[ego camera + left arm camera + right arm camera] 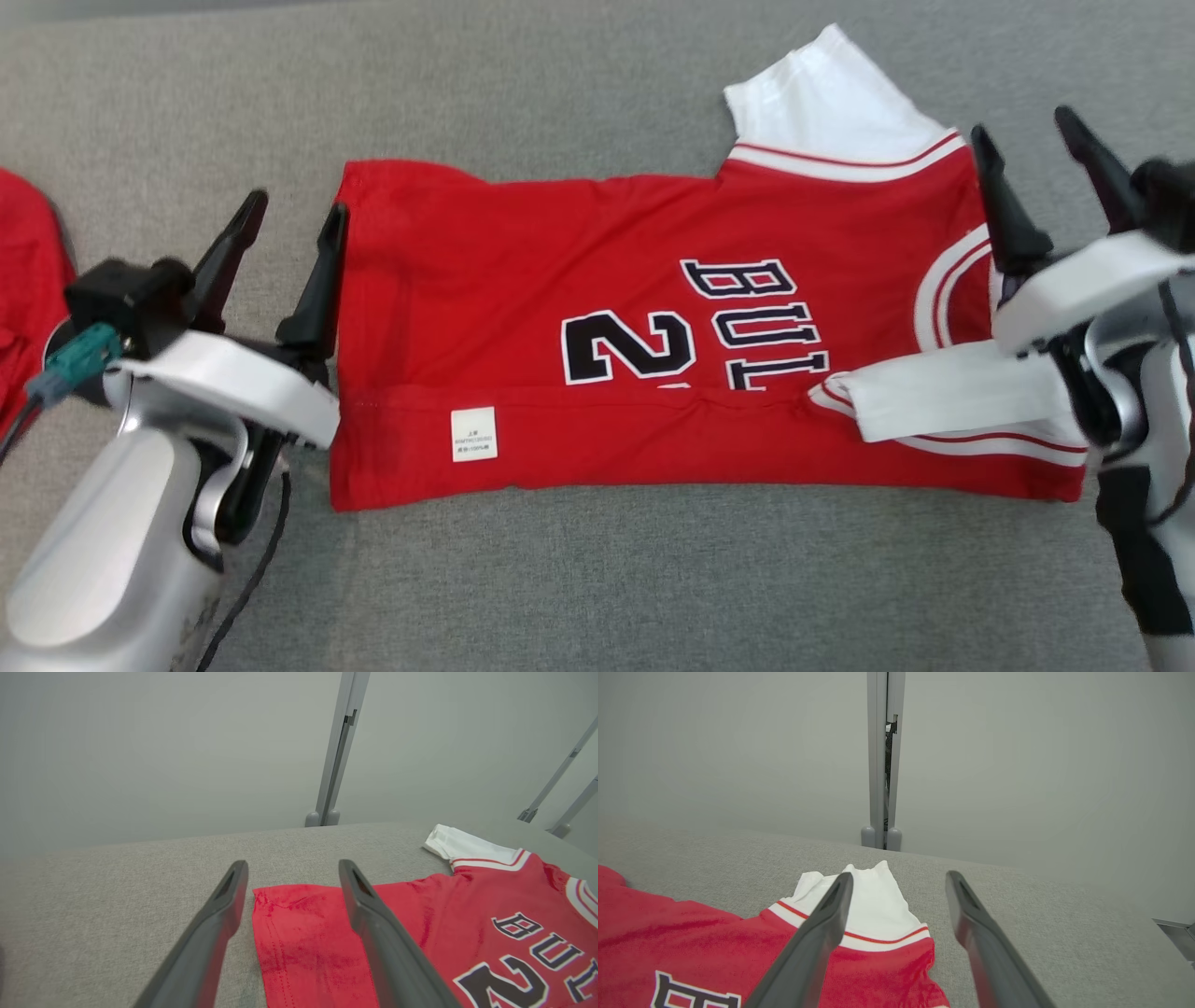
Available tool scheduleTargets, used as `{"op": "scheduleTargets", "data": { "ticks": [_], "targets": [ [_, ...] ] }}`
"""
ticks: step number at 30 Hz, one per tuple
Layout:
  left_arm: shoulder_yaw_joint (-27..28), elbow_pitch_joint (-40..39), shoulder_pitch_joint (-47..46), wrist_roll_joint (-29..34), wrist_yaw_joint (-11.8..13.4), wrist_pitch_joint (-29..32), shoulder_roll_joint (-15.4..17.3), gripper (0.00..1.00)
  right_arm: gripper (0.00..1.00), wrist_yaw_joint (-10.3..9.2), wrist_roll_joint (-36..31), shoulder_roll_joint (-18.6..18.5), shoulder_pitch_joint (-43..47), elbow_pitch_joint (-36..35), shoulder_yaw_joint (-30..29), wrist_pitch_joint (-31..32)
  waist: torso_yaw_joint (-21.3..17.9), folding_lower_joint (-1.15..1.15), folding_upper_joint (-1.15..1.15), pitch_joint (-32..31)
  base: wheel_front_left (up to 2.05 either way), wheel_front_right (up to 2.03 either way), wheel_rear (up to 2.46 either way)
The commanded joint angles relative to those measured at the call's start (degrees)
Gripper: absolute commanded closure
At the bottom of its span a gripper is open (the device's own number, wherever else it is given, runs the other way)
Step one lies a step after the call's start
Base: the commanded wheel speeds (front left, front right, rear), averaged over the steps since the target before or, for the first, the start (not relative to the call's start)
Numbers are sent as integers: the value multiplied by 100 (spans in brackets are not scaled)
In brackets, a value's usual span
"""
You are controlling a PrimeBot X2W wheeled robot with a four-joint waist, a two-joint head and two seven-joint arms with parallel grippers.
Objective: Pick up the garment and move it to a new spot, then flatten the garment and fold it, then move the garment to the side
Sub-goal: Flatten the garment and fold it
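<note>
Red jersey (523, 280) lies part-folded on grey fabric (597, 579) — left claw (296, 203) and right claw (1020, 121) spread apart at its ends.

The red jersey (485, 280) bears black lettering (761, 327) outlined in white that reads "BUL"; a folded-over strip of the cloth cuts the word off there. Beside it stands a large numeral (625, 347) "2" in the same black with a white outline, its lower edge meeting the fold. A small white tag (473, 434) on the folded strip carries a few lines of fine print, too small to read.
</note>
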Motion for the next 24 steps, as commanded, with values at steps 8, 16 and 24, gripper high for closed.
{"op": "scheduleTargets", "data": {
  "ticks": [8, 16, 24],
  "targets": [
    [-543, 618, -1493, 96, -382, 992, -209, 0, 0, 0, -37, -247, -2144, 1598, 171, 1035, 668, 0, 0, 1344, 0, 0, 0],
    [-726, 572, -1911, 15, -532, 1424, -234, 0, 0, -1, -194, -365, -3004, 2461, 106, 1309, 888, 0, 0, 1582, 0, 0, 0],
    [-840, 464, -2136, -107, -627, 1553, -288, 0, 0, 0, -418, -262, -3495, 3106, 27, 1435, 931, 0, 0, 1700, 0, 0, 0]
  ]
}}
